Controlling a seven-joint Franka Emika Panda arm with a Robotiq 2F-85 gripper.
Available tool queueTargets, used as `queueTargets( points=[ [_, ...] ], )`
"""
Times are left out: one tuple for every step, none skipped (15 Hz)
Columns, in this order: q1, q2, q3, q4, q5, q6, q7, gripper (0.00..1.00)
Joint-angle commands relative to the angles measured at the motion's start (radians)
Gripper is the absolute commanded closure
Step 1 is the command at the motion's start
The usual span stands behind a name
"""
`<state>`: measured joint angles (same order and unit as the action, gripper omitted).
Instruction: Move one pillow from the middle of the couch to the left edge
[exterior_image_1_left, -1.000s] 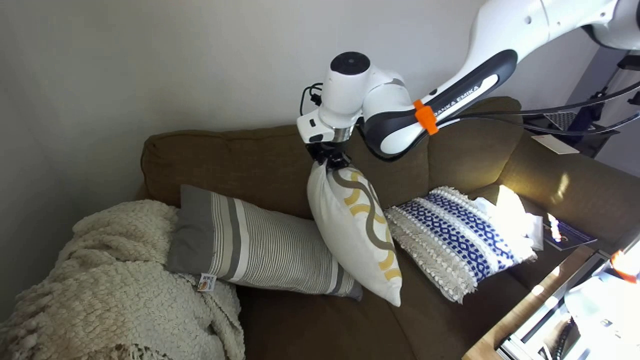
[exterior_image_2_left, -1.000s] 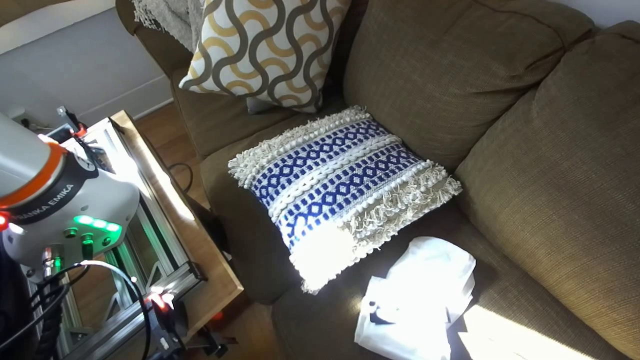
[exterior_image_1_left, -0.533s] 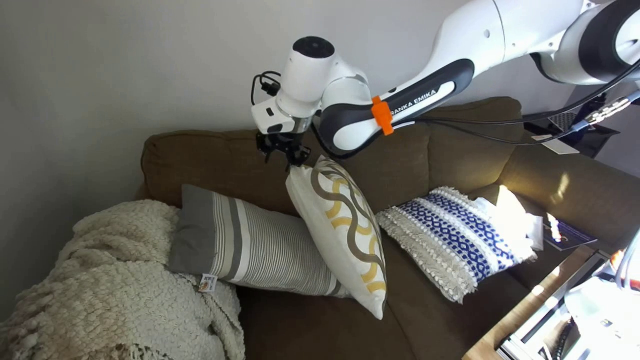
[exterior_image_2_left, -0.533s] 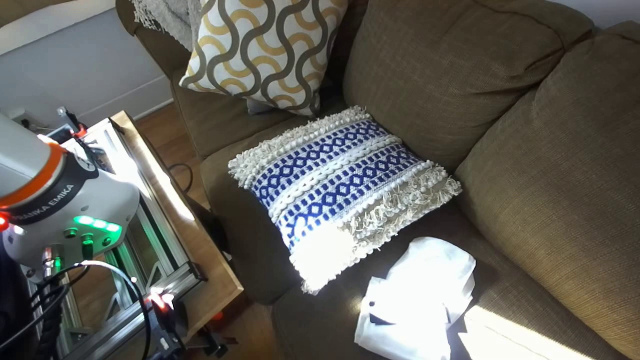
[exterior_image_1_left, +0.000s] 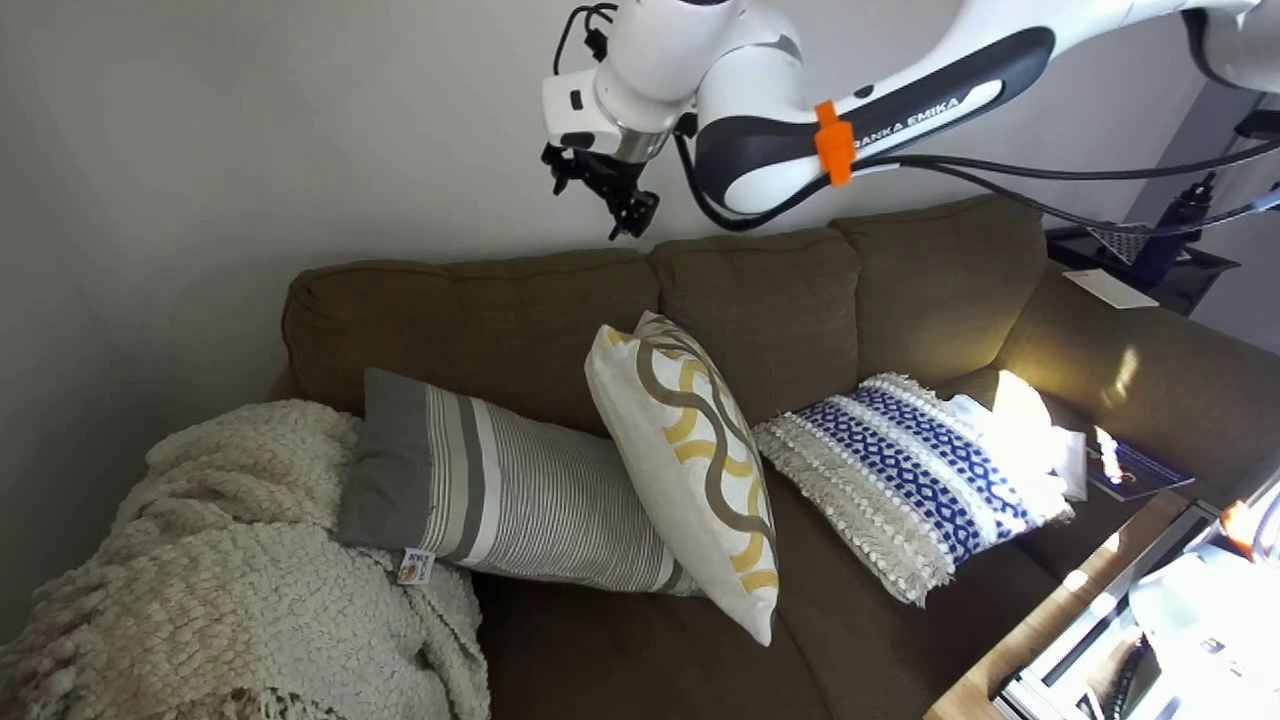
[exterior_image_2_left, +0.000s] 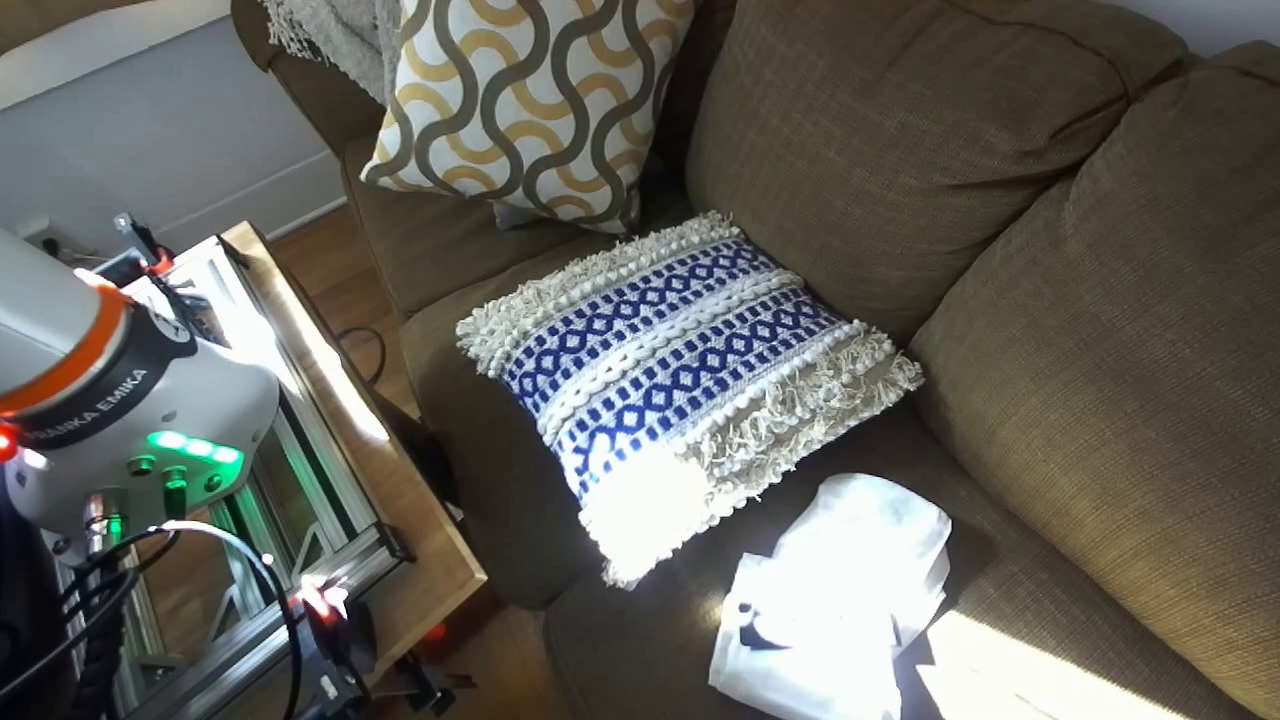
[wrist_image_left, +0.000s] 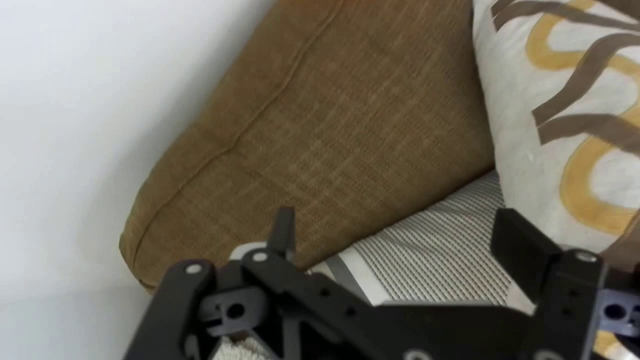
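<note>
On couch (exterior_image_1_left: 760, 300), pillow (exterior_image_1_left: 684, 475) aslant, front-to-back

Above my black gripper (wrist_image_left: 395, 214) I'm showing a white arm (exterior_image_1_left: 985, 30) with an orange band (exterior_image_1_left: 834, 143), EMIKA lettering (exterior_image_1_left: 932, 114) and black cables (exterior_image_1_left: 1075, 176); pale screws (wrist_image_left: 260, 256) are dotting the gripper.

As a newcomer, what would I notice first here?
Probably the white robot arm, its open black gripper hanging above the brown couch. Below, a swirl-patterned pillow stands tilted by a striped grey pillow. On its other side, glare washes out one corner of a fringed blue-and-white cushion.
</note>
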<state>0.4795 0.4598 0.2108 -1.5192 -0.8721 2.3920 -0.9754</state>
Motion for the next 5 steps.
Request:
queueTargets(
  points=[
    [-0.029,-0.175,-0.031,-0.236,-0.08,-0.034,0.236,0.0],
    [-0.041,-0.208,-0.031,-0.283,-0.094,-0.051,0.296,0.01],
    [-0.058,-0.238,-0.028,-0.333,-0.103,-0.062,0.358,0.0],
    [-0.067,-0.136,0.009,-0.182,-0.075,-0.058,0.245,0.0],
    [-0.079,-0.163,0.009,-0.227,-0.085,-0.061,0.289,0.0]
  ],
)
